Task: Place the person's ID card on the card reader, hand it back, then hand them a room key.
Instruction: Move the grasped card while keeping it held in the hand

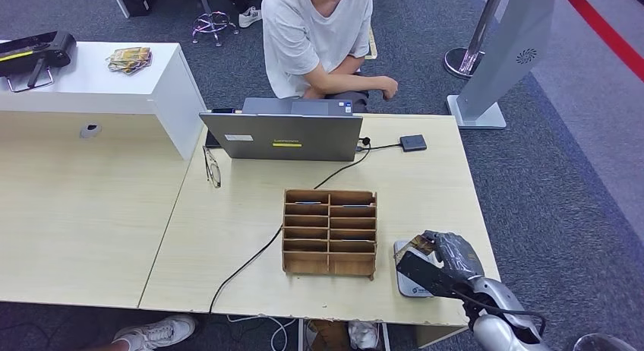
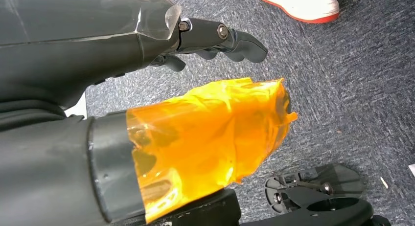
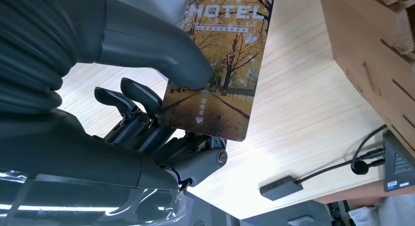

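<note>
My right hand is at the table's front right corner, over a pale grey card reader that it partly hides. It pinches a card printed with autumn trees and the word HOTEL between the thumb and the fingers below it. In the head view the card shows as a small edge at the hand's far side. My left hand hangs over the carpet, its thumb wrapped in orange film, its fingers apart and holding nothing. A person sits at the table's far side.
A wooden slotted rack stands just left of my right hand. Behind it are a grey laptop, a cabled black box and glasses. A stack of cards lies on the white counter. A white shoe is near my left hand.
</note>
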Robot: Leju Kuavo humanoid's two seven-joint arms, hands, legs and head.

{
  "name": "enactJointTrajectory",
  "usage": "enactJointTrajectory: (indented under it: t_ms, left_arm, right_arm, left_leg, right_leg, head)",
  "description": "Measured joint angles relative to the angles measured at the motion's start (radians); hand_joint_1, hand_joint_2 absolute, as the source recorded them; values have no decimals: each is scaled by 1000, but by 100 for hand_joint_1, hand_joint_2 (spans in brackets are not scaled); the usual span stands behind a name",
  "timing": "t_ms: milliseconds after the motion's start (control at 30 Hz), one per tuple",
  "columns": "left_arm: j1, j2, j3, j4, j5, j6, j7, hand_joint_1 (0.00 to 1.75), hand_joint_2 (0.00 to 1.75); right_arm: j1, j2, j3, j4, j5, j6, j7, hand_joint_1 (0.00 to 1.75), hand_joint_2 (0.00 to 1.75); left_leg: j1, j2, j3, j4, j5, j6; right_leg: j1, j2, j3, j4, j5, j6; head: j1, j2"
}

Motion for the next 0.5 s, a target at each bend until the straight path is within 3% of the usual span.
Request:
enactJointTrajectory:
  t_ms: [500]
  left_arm:
    - [0,-4,0,0,7,0,-1,0,0]
  right_arm:
    - [24,73,-44,-44,34,-79,-60,175,175]
  left_leg:
    - [0,0,0,0,0,0]
  right_leg:
    - [0,0,0,0,0,0]
  head:
    - [0,0]
